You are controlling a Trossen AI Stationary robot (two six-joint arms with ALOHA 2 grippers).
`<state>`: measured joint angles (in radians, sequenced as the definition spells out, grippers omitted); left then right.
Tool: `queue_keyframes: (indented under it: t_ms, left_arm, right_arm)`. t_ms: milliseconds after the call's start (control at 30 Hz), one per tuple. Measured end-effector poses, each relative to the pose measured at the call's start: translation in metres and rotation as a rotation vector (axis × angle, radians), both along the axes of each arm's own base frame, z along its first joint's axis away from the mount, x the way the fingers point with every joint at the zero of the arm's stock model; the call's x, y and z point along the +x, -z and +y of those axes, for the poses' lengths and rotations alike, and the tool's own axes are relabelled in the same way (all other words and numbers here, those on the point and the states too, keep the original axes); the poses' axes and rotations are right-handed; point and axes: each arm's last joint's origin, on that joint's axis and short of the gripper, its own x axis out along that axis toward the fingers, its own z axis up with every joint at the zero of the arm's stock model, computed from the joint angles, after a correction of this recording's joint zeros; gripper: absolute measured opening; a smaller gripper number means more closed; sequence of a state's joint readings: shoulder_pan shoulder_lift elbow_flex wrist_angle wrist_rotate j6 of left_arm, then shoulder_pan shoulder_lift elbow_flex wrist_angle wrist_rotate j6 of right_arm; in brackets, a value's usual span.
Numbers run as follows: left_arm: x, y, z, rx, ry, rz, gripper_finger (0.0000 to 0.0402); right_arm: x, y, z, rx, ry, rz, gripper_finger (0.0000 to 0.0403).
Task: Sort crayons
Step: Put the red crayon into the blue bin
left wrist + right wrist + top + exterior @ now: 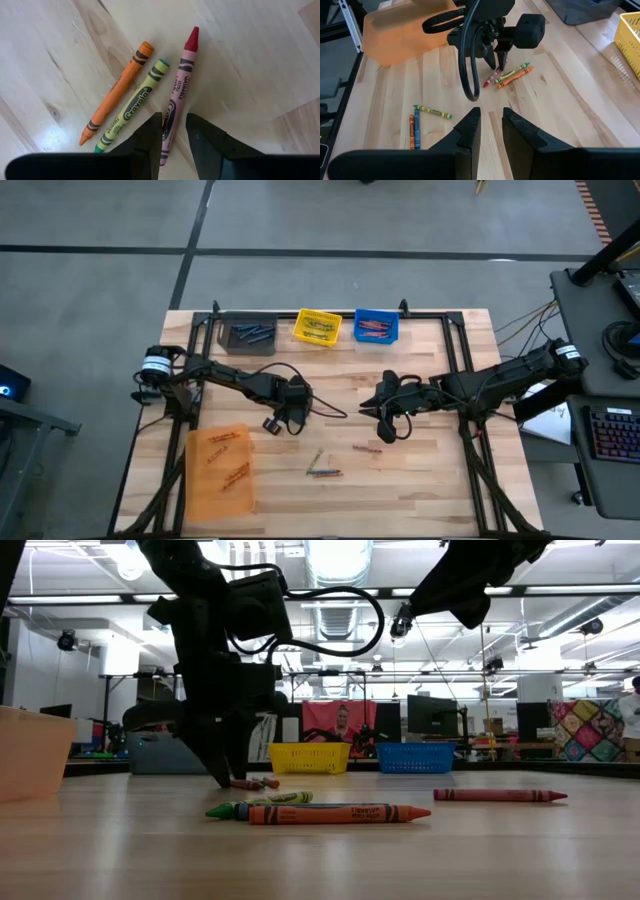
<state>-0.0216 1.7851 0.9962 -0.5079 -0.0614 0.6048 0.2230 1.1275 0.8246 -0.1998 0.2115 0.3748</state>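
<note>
Down on the wood, a red crayon (176, 102) lay between the left gripper (174, 131)'s two dark fingers, which stood one at each side of it with a narrow gap.

Just beside it lay a yellow-green crayon (133, 104) and an orange crayon (117, 93), near the table (430, 490)'s middle. Further crayons lay apart nearer the front edge: a small cluster (320, 469) and a lone red one (366, 448). Others sat in the orange bin (219, 472), the grey bin (247, 334), the yellow bin (318, 327) and the blue bin (376, 328). The right gripper (490, 125) hung above the table, holding nothing, its fingers a little apart.
</note>
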Motion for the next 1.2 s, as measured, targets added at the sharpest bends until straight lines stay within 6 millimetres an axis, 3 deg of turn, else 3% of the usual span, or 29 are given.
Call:
queue_keyframes:
  t_ms: [333,567,833,933,1200]
  left_arm:
    - [-0.001,0.000,0.000,-0.003,0.001,0.006,0.0073]
    - [-0.002,0.001,-0.001,-0.011,0.001,0.019,0.0008]
    - [-0.008,-0.004,-0.001,-0.033,-0.028,0.048,0.0002]
    - [-0.012,-0.015,-0.002,-0.078,-0.032,0.025,0.0001]
    - [-0.018,-0.073,-0.004,-0.171,-0.074,-0.308,0.0000]
  right_arm:
    - [0.000,0.000,0.000,0.001,0.000,0.000,0.0068]
    - [0.000,0.000,0.000,0.002,0.001,0.000,0.0068]
    - [0.000,0.000,0.000,0.000,0.000,0.000,0.0068]
    - [0.000,0.000,0.000,-0.023,-0.015,0.000,0.0068]
    - [0.004,0.002,0.000,-0.139,-0.061,-0.114,0.0068]
